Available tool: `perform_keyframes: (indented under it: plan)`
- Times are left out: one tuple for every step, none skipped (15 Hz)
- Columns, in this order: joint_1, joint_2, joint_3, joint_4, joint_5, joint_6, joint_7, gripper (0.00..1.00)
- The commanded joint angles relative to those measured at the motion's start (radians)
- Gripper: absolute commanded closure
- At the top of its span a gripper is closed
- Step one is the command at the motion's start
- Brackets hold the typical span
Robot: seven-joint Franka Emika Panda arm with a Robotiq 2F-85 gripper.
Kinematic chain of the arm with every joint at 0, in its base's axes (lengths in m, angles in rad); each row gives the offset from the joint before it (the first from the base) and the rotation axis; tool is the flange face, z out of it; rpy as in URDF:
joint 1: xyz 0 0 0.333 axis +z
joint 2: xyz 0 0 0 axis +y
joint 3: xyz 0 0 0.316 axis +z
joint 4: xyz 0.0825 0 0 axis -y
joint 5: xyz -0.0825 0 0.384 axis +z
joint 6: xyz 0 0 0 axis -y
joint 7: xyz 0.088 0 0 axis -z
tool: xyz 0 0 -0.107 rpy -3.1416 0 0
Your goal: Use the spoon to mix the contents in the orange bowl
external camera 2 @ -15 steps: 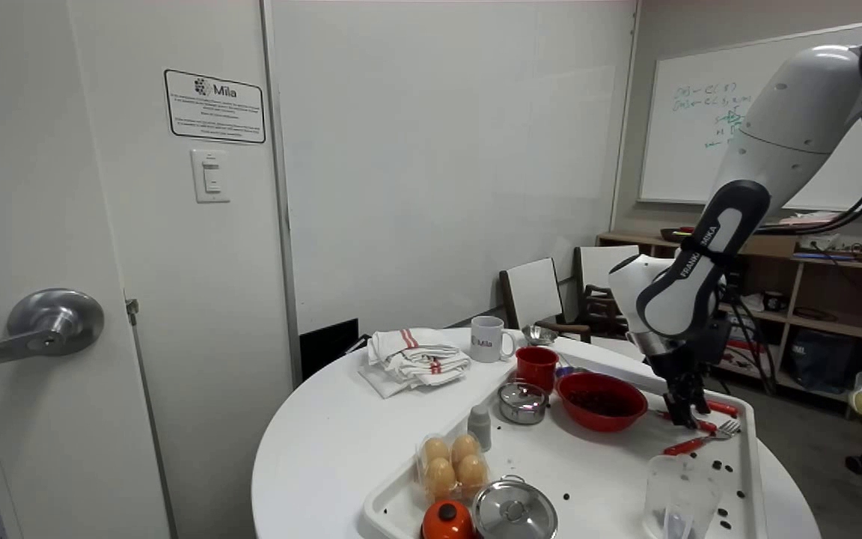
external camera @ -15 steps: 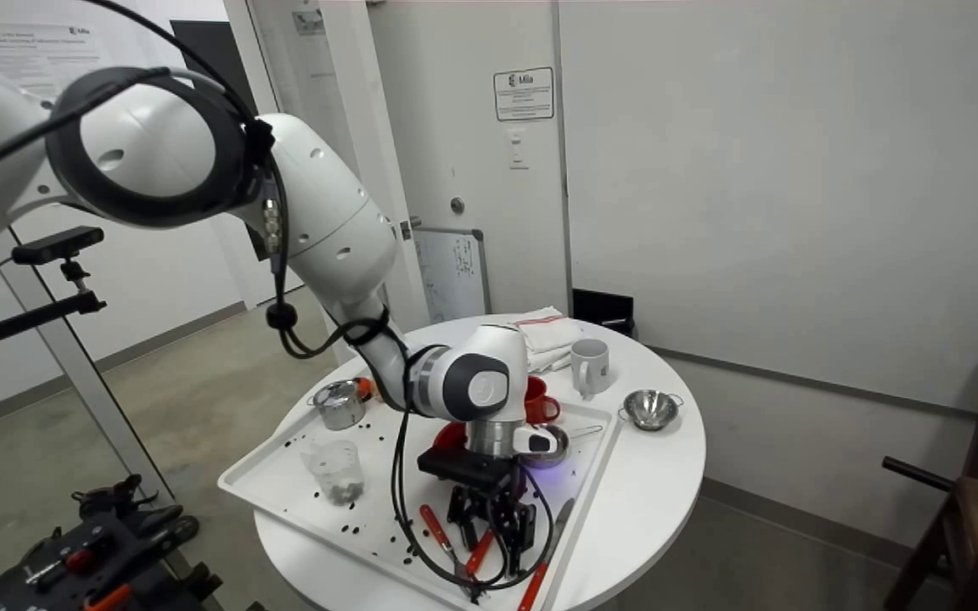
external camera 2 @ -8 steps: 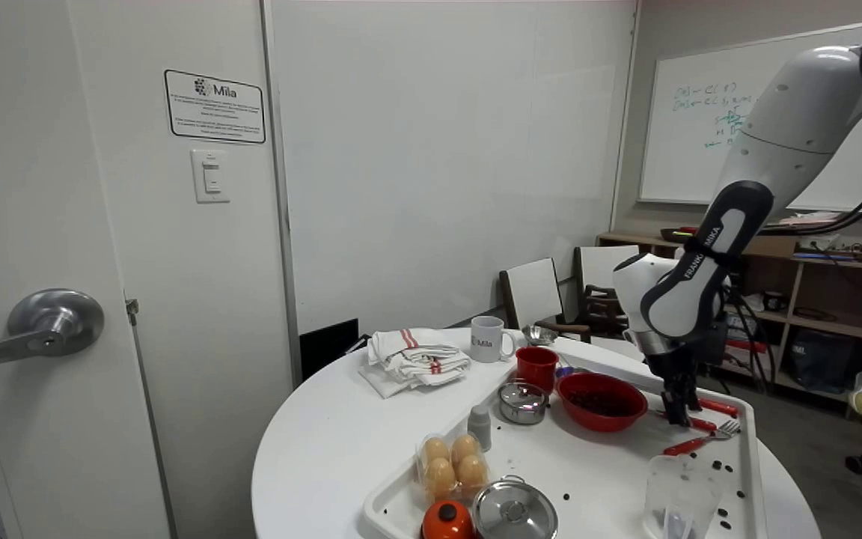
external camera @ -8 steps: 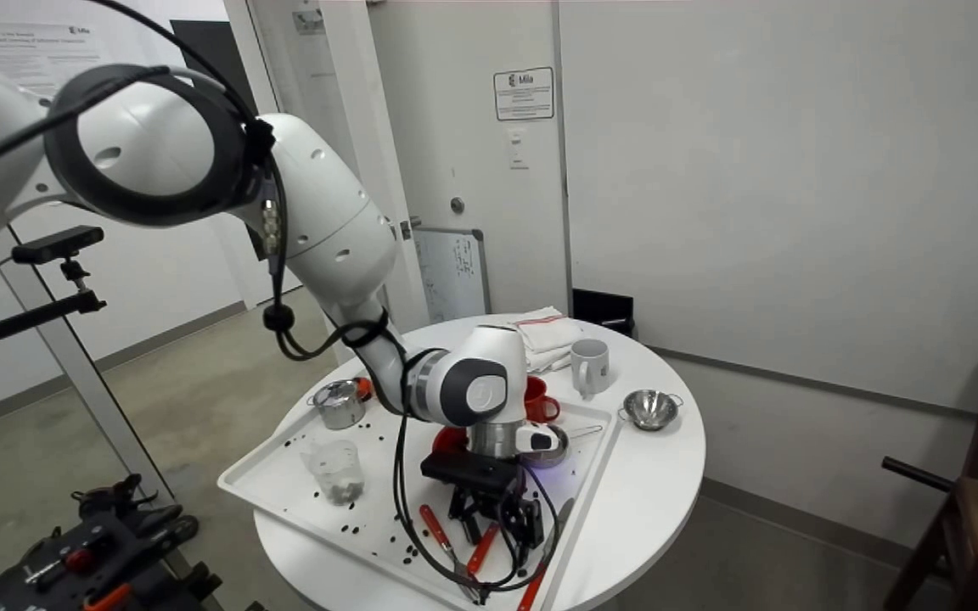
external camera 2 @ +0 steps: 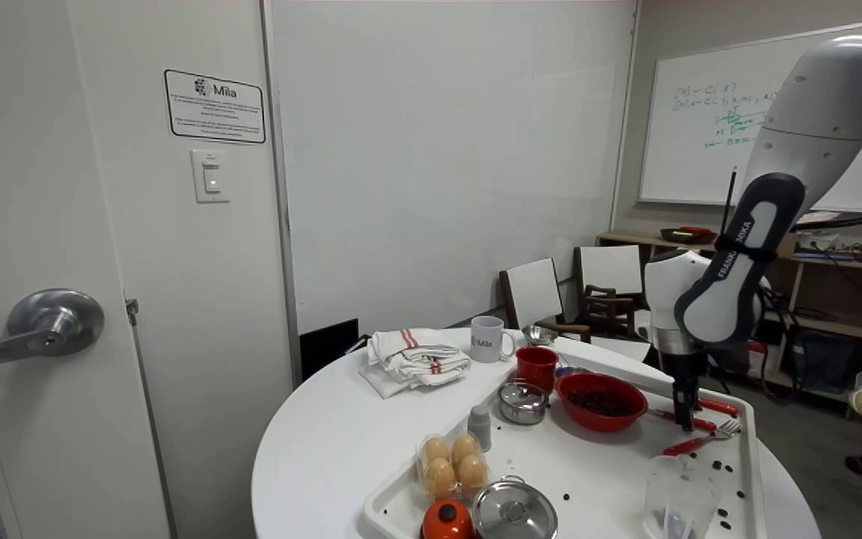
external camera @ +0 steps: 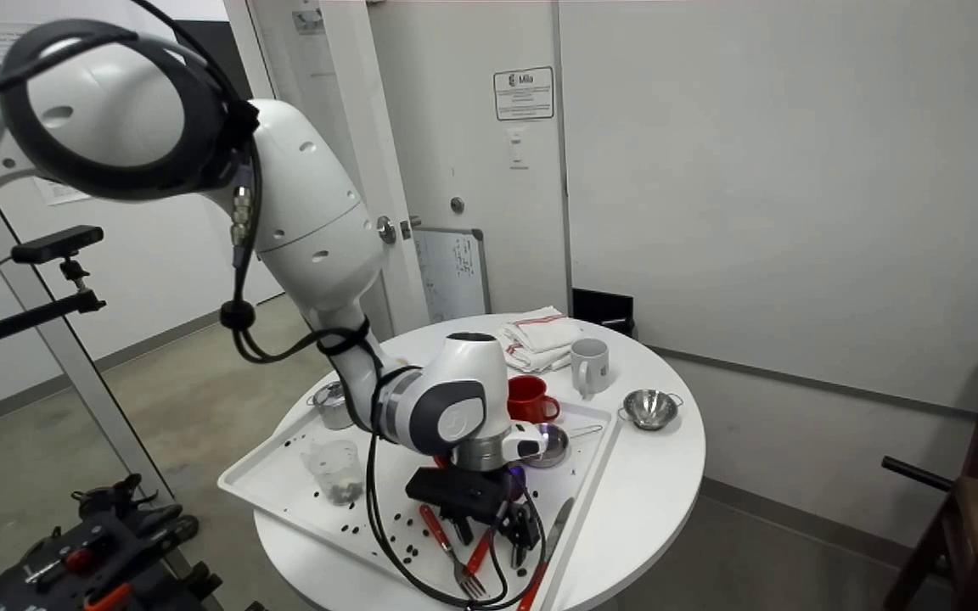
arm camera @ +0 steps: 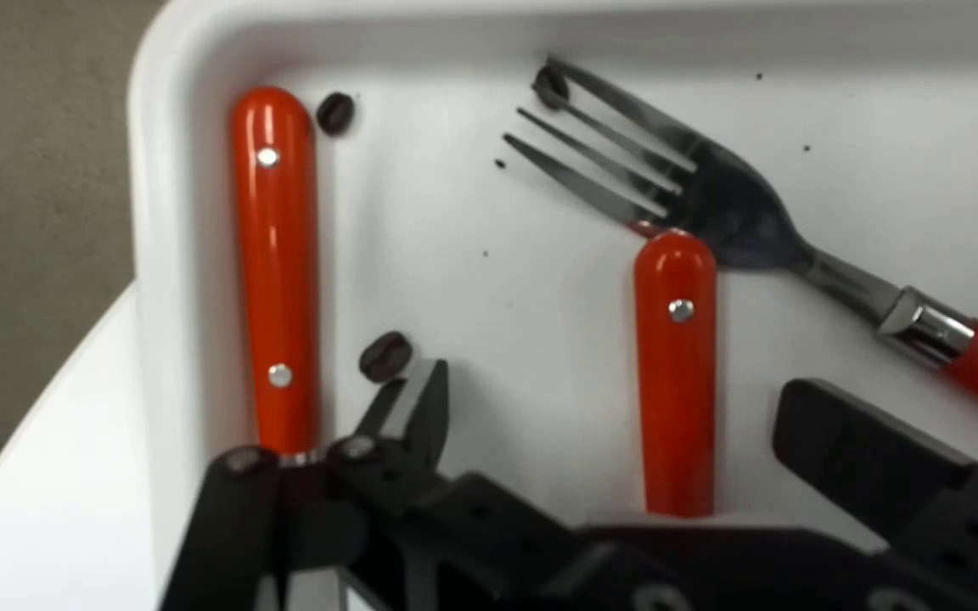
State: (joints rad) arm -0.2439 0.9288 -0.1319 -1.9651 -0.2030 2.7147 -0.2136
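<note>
White tray (arm camera: 540,339), gripper (arm camera: 612,397) spread wide, red handle (arm camera: 677,382) between its jaws, clear of both

In an exterior view, a door (external camera 2: 27,187) stands far left, a whiteboard (external camera 2: 700,135) hangs upper right above wooden shelves (external camera 2: 835,327), and chairs (external camera 2: 534,290) stand beyond the round white desk (external camera 2: 326,449).

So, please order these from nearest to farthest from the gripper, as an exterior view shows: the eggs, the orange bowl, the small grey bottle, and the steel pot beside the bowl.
From the gripper, sides as an exterior view shows them:
1. Orange bowl: left of it.
2. Steel pot: left of the bowl.
3. Small grey bottle: further left.
4. Eggs: leftmost and lowest.
</note>
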Motion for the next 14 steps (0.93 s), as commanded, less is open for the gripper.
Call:
perform_keyframes:
  plan:
    - [-0.054, -0.071, 0.037, -0.139, 0.011, 0.128, -0.062, 0.0]
    - [-0.067, -0.081, 0.045, -0.163, 0.012, 0.155, -0.071, 0.0]
    - [-0.078, -0.09, 0.052, -0.183, 0.013, 0.179, -0.079, 0.0]
    - [-0.09, -0.095, 0.06, -0.202, 0.014, 0.198, -0.086, 0.0]
    - [-0.101, -0.098, 0.068, -0.215, 0.015, 0.216, -0.092, 0.19]
    - [-0.111, -0.102, 0.075, -0.229, 0.016, 0.23, -0.096, 0.26]
    - [-0.117, -0.106, 0.078, -0.24, 0.014, 0.244, -0.098, 0.34]
    - [-0.126, -0.111, 0.085, -0.249, 0.014, 0.253, -0.102, 0.42]
    - [-0.131, -0.115, 0.088, -0.258, 0.013, 0.263, -0.103, 0.5]
    - [-0.137, -0.12, 0.093, -0.266, 0.013, 0.269, -0.105, 0.57]
    - [-0.142, -0.123, 0.096, -0.27, 0.014, 0.27, -0.106, 0.64]
    - [-0.15, -0.126, 0.104, -0.274, 0.014, 0.271, -0.111, 0.72]
    - [-0.16, -0.129, 0.112, -0.278, 0.016, 0.268, -0.115, 0.79]
    - [-0.17, -0.134, 0.12, -0.281, 0.017, 0.265, -0.121, 0.87]
